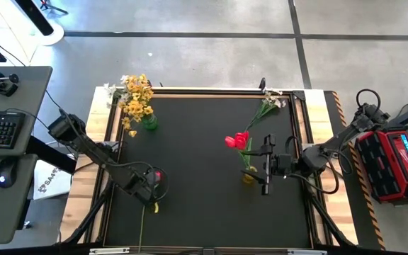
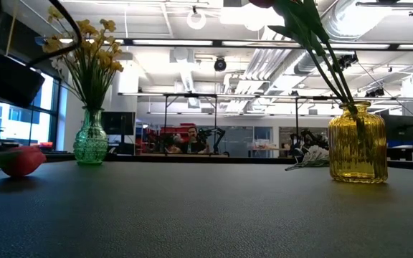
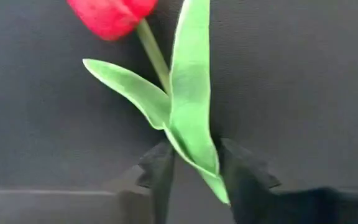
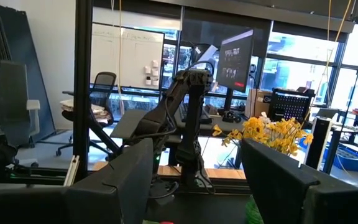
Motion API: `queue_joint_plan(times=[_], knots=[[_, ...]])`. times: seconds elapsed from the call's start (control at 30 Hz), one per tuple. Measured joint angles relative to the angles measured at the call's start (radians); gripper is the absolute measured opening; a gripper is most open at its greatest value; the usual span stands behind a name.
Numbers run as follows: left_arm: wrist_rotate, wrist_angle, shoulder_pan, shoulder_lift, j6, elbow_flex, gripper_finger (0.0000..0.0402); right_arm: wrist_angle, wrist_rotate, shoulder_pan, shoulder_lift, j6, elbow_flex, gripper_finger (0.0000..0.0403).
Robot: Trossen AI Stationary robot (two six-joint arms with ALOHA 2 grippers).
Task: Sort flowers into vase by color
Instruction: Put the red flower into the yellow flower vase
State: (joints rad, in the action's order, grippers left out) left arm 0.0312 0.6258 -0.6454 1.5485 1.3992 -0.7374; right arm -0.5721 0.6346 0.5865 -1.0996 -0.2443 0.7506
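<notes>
Red tulip (image 3: 112, 14) with green leaves, green vase (image 2: 90, 137), ribbed yellow vase (image 2: 357, 142)

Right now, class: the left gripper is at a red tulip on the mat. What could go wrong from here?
1. The left gripper straddles the red tulip's leaf; it may pinch leaf, not stem, and slip.
2. The yellow vase already holds tulips; another long stem might knock against them.

high: overhead, straight down | low: table-level, facing room | both show green vase (image 1: 149, 122) (image 2: 90, 137)
</notes>
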Motion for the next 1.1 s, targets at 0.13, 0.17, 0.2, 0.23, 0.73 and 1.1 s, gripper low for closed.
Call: queue_joint_plan(times=[0.13,0.17,0.2,0.23,0.73,1.1], knots=[[-0.068,-0.009,0.008,-0.033,-0.080,0.006,0.0032,0.004,0.000,0.000,0.000,0.000,0.000,0.0229],[-0.123,-0.033,0.010,-0.045,-0.114,0.006,0.0017,0.004,0.000,0.000,0.000,0.000,0.000,0.0229],[-0.166,-0.043,0.013,-0.061,-0.146,0.004,0.0010,0.004,0.000,0.000,0.000,0.000,0.000,0.0229],[-0.218,-0.050,0.013,-0.080,-0.179,0.004,0.0010,0.003,0.000,0.000,0.000,0.000,0.000,0.0229],[-0.605,-0.936,0.169,-0.204,-1.329,0.004,0.0003,0.149,-0.175,0.064,0.000,0.045,0.000,0.0229],[-0.017,-1.494,0.423,-0.132,-1.656,-0.015,0.0003,0.190,-0.209,0.051,-0.140,0.158,0.000,0.0229]])
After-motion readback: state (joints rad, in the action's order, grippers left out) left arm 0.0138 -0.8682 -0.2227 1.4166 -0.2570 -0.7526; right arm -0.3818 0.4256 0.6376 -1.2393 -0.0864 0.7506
